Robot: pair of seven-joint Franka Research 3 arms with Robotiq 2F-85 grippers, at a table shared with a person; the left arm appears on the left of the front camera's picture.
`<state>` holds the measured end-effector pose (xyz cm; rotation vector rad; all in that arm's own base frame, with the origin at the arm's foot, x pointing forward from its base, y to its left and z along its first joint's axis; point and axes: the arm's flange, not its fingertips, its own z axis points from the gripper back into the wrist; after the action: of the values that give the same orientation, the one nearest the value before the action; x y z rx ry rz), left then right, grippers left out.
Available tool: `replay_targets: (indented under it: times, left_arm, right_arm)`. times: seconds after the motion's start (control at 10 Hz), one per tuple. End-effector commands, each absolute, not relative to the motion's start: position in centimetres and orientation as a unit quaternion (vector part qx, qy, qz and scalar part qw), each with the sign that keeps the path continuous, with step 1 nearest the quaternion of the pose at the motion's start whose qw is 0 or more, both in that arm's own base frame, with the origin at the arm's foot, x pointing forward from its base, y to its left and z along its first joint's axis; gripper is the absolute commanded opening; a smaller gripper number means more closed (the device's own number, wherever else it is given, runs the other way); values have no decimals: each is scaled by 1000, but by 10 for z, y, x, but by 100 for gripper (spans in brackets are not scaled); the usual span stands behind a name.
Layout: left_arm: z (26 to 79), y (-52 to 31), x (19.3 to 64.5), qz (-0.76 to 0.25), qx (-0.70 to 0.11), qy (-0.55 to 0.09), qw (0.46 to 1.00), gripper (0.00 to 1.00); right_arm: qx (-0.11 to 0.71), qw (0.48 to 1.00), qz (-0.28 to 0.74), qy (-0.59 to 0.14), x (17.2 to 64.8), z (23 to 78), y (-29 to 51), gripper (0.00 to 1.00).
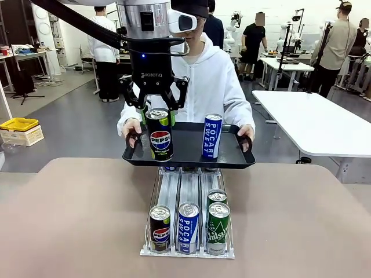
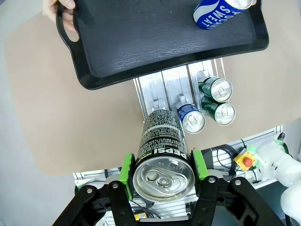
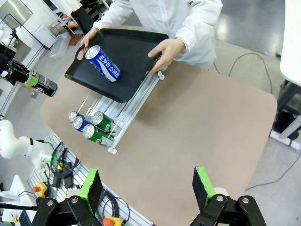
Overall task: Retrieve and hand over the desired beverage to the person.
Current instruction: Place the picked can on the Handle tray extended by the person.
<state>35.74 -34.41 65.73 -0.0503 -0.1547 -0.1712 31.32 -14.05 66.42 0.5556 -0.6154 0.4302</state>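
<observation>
One can stands on the black tray (image 1: 188, 155) that the person (image 1: 211, 81) holds by both handles above the far edge of the desk (image 1: 301, 220). A blue Pocari Sweat can (image 1: 211, 136) stands upright on the tray toward its 3 o'clock side. The Pepsi can (image 1: 160, 134) is in the air short of the tray, clamped between the green pads of the left tool (image 1: 158, 110) just below its rim. In the left wrist view the Pepsi can (image 2: 163, 155) hangs between the pads over the desk, with the tray (image 2: 141, 52) at 12 o'clock, mostly bare.

Below the tray, a metal three-lane rack (image 1: 188, 200) runs toward the near desk edge. Its front end holds a Pepsi can (image 1: 160, 227), a Pocari Sweat can (image 1: 188, 226) and two green cans (image 1: 218, 226), one behind the other in the lane at 3 o'clock.

The right tool (image 3: 148, 188) hangs high over the desk corner with its jaws spread wide, holding nothing. From there the desk (image 3: 207, 127) lies bare at 3 o'clock of the rack (image 3: 120, 122), out to its rounded edge.
</observation>
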Motion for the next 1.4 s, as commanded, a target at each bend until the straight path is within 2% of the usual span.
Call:
replay_targets:
  times: [0.0,0.2,0.3,0.4,0.6,0.9,1.3]
  left_arm:
    - [660,-342,356,-83,-28,-81,993,51]
    - [660,-342,356,-83,-28,-81,993,51]
    - [657,-344,357,-85,-25,-77,993,58]
    - [660,-349,373,-99,-12,-89,991,58]
    - [672,-346,410,-124,-25,-61,990,58]
    - [679,-344,472,-93,-44,-58,993,58]
    - [653,-338,532,-60,-19,-25,998,58]
  right_arm:
    - [277,888,210,-302,314,663,-140,100]
    - [277,888,210,-302,314,663,-140,100]
    - [277,888,210,-302,314,663,-140,100]
    - [277,888,210,-302,314,663,-140,100]
    - [277,888,210,-302,314,663,-140,100]
    - [277,888,210,-302,314,663,-140,100]
    - [277,888,210,-302,314,663,-140,100]
